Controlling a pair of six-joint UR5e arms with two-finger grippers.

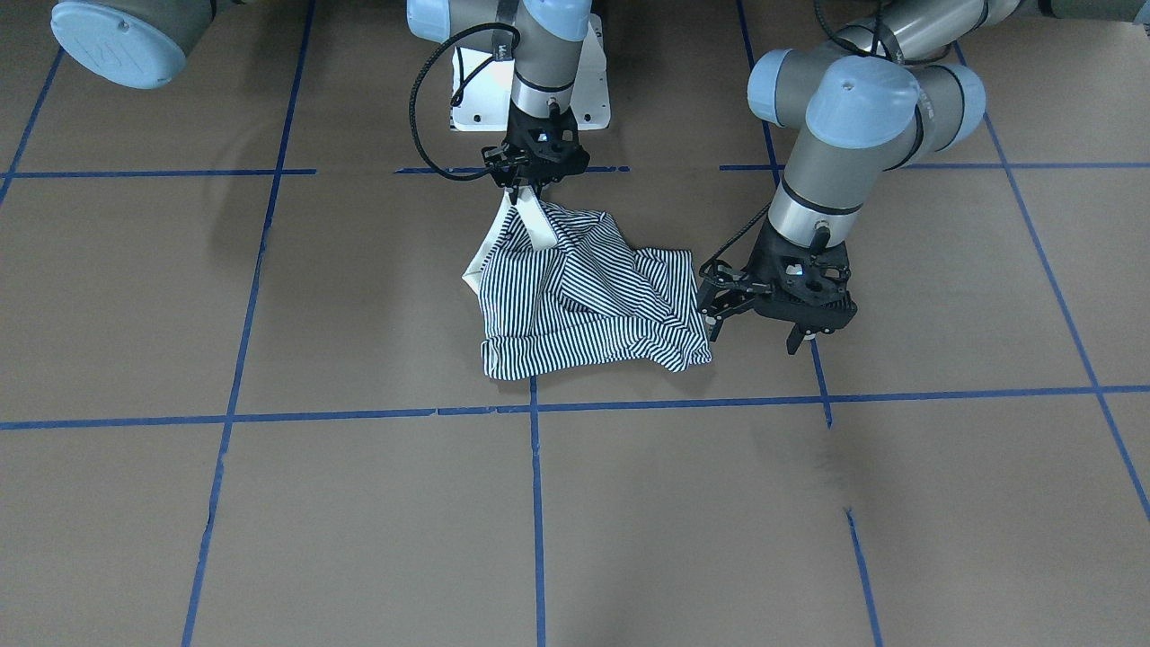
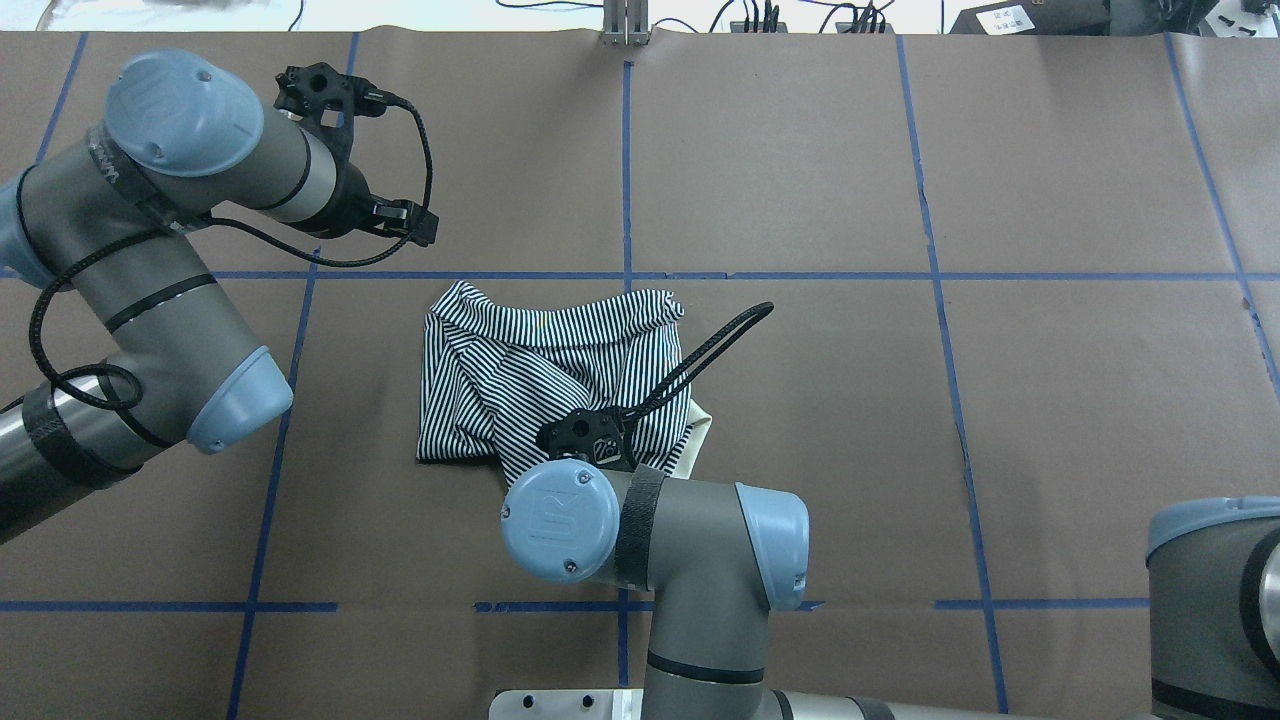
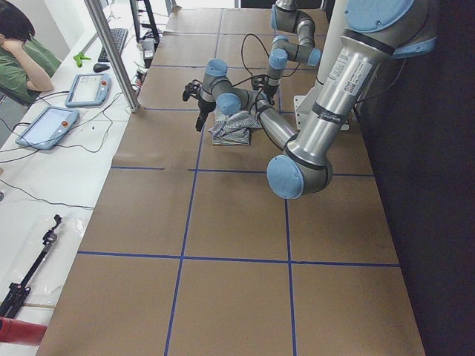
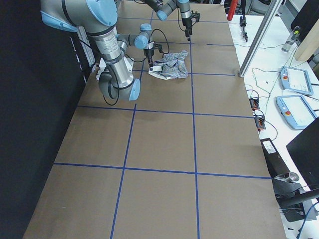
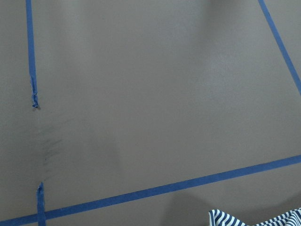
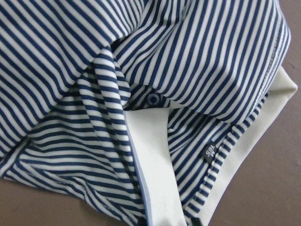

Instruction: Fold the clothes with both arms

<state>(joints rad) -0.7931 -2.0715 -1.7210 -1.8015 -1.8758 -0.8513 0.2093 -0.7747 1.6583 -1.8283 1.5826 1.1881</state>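
Item 1: polo shirt [image 1: 575, 296], navy-and-white stripes, is lying crumpled in a heap on the brown table [image 1: 269, 521], on the side nearer the robot, and is overlapping a blue tape line [image 1: 536, 503].

Item 2: cream collar [image 1: 539, 225] is lying at the shirt's near-robot edge. A small navy button [image 6: 153, 99] and a dark label [image 6: 210, 152] are showing beside it.

Item 3: right gripper [image 1: 530, 189] is closing on the collar, fingers still apart.

Item 4: left gripper [image 1: 755, 328] is hovering just beside the shirt's left edge with its fingers spread apart and nothing between them.

Item 5: a black cable loop [image 2: 715, 345] is arching over the shirt from the right wrist.

Item 6: a person [image 3: 18, 52] is sitting at a side desk on the far side, with two tablets [image 3: 46, 126] lying there.
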